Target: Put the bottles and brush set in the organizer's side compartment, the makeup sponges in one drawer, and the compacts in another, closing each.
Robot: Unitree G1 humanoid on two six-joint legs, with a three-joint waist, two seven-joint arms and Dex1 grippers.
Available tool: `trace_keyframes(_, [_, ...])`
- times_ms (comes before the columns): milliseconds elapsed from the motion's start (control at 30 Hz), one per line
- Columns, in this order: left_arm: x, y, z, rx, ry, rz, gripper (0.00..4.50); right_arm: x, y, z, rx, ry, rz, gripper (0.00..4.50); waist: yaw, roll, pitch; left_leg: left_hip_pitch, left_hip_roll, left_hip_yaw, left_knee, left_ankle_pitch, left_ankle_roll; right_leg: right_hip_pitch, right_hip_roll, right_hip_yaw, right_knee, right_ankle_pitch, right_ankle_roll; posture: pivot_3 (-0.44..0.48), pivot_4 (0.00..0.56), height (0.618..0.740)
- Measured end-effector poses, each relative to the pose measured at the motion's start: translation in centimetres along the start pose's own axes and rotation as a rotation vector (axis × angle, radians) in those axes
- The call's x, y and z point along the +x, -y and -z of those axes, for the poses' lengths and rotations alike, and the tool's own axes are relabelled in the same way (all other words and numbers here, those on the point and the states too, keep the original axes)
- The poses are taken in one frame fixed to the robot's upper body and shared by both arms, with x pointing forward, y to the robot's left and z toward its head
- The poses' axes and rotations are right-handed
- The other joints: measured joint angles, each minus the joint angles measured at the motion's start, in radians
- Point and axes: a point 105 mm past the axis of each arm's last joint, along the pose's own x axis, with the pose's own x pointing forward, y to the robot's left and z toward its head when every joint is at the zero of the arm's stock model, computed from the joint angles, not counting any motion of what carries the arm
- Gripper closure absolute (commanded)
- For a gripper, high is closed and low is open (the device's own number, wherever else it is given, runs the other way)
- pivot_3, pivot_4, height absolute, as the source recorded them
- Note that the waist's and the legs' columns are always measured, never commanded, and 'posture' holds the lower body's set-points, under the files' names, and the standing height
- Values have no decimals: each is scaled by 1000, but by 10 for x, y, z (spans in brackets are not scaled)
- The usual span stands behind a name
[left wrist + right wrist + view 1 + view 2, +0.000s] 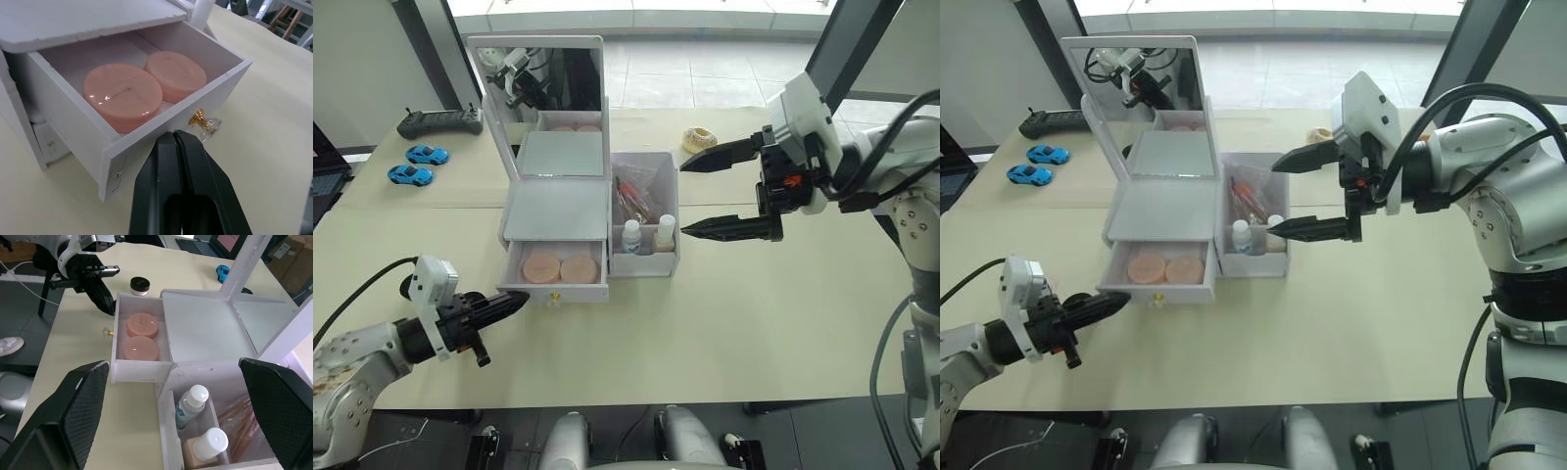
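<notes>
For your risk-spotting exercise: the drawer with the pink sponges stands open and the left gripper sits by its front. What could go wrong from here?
1. The shut left gripper may push off-centre beside the gold knob, skewing the drawer or sliding the organizer.
2. One compact behind that arm could get knocked.

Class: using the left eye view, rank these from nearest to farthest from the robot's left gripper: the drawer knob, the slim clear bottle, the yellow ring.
1. Drawer knob, just beside the left gripper.
2. Slim clear bottle, in the side compartment.
3. Yellow ring, far across the table.
</notes>
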Motion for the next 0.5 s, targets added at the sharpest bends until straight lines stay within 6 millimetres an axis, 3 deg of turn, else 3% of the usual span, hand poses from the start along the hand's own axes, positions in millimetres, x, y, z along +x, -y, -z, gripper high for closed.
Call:
trace_keyframes(200, [22,-14,3,30,35,-33,4462,-3,-1,0,2,-2,30,0,0,0,0,-1,0,-1,0,0,0,0,1,0,0,0,0,0,150,740])
trace_keyframes(500, [37,-20,-4,55,64,-28,4462,-14,-4,2,25,-26,63,0,0,0,0,-2,0,-1,1,0,0,0,1,0,0,1,1,0,150,740])
